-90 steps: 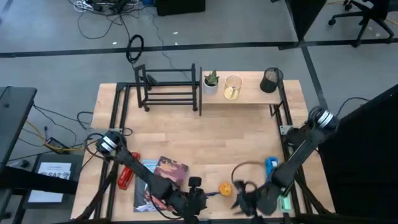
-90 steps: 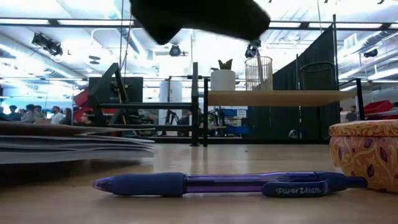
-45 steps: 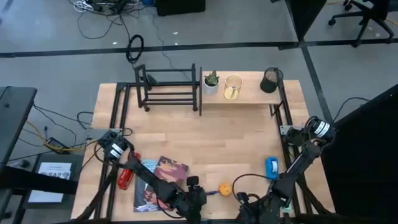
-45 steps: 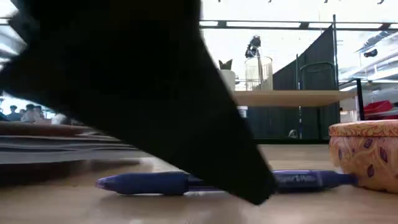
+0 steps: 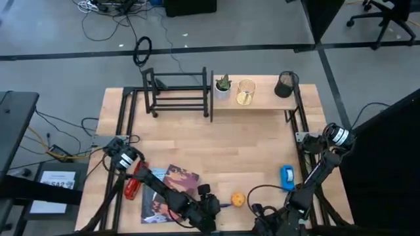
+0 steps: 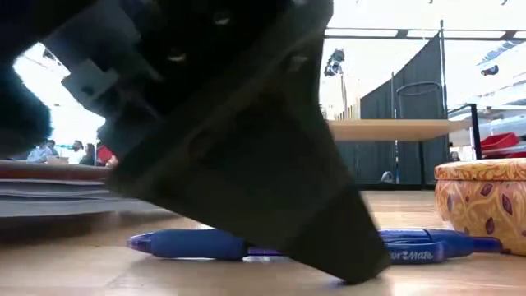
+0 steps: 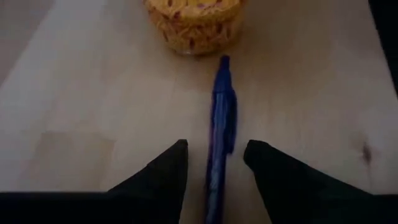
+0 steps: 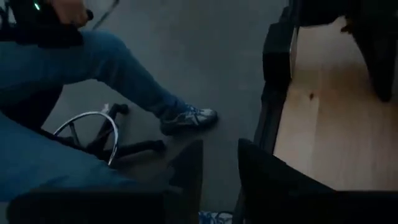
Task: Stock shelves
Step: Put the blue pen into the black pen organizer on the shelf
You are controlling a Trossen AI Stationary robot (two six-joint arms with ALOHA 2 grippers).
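Now the open left hand [image 7: 214, 165] straddles the blue pen [image 7: 221, 124], whose tip points at the patterned tin [image 7: 196, 25].

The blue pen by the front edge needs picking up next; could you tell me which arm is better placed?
Left. The left gripper has its open jaws straddling the blue pen, while the right gripper points off the table edge toward the floor.
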